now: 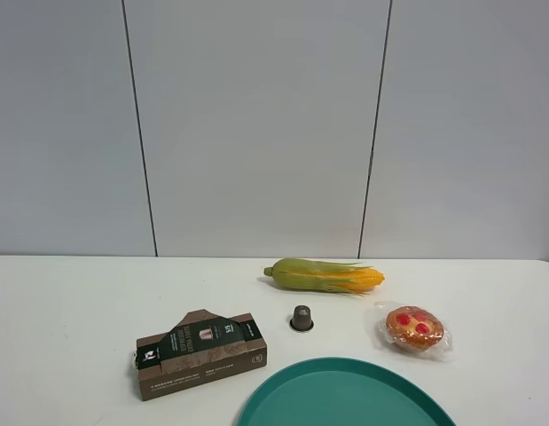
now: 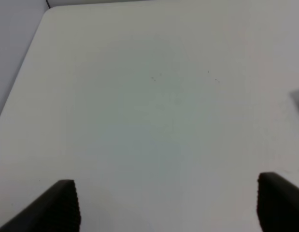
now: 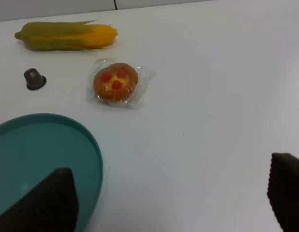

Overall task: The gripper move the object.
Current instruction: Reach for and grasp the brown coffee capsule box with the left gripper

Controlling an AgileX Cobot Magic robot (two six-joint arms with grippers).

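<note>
Exterior high: your box [image 1: 201,353] lies flat on the surface [image 1: 61,302] at the lower left of the frame, just beside the teal plate [image 1: 345,395]. No arm shows and nothing touches it.
Left wrist: your left end effector [image 2: 168,193] is spread wide and empty over bare surface. Only a small part of the box is in this view, at the right edge.
Right wrist: your right end effector [image 3: 171,188] is also wide and empty, near the plate's rim, with the pastry [image 3: 116,82] beyond.
Progress: I judge nothing is done; approach, grasp and move all remain.

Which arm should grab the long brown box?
Probably the left. The box sits on the left in the high view, where the left gripper works; the right gripper faces the plate and pastry instead.
</note>
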